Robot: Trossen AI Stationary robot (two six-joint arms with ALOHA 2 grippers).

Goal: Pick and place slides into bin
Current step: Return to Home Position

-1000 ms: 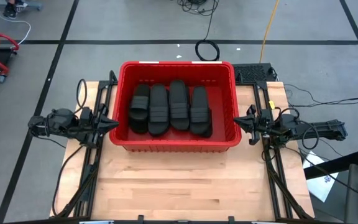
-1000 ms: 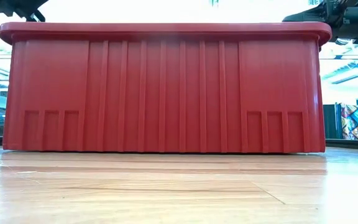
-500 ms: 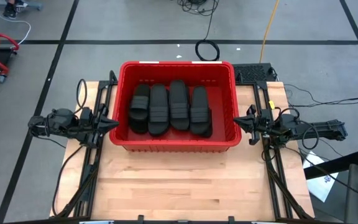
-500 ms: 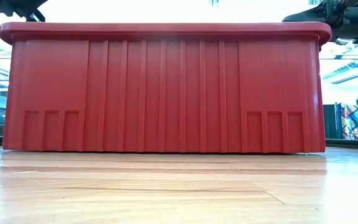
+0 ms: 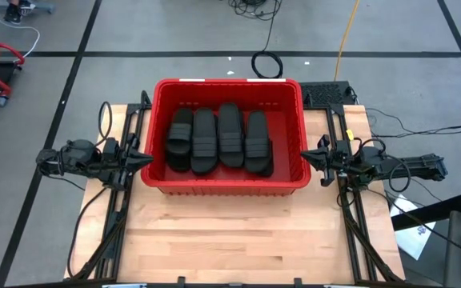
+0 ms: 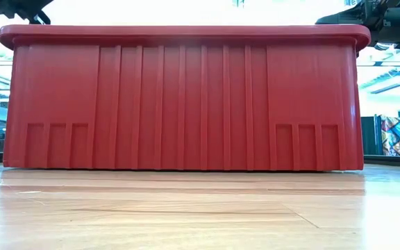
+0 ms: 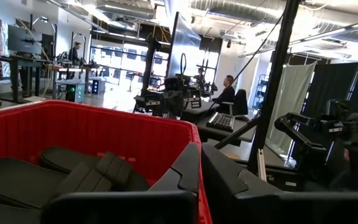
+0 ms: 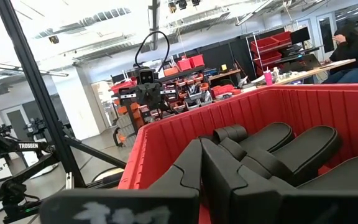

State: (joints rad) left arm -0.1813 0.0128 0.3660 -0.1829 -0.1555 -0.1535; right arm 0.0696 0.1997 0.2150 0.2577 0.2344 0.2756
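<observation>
The left gripper [image 5: 140,158] sits at the middle left of the high view, just beside the bin's [image 5: 226,189] left wall. Its fingers [image 7: 182,173] are pressed together with nothing between them, as its wrist view shows. The right gripper [image 5: 309,157] mirrors it at the middle right, just off the bin's right wall, its fingers [image 8: 188,169] likewise closed and empty. Both arms lie folded low over their mounts at the table's [image 5: 230,240] side edges and point inward, which reads as a parked rest pose rather than a reach. This keeps them out of the bin. The red bin stands at the upper middle of the wooden table, between the two grippers. Inside it the slides [image 5: 218,140] lie side by side, four showing on top with their ribbed straps up. Whether others lie beneath cannot be told. No slide shows on the bare wood around the bin, so the loading looks finished. The low view is filled by the bin's long ribbed wall.
</observation>
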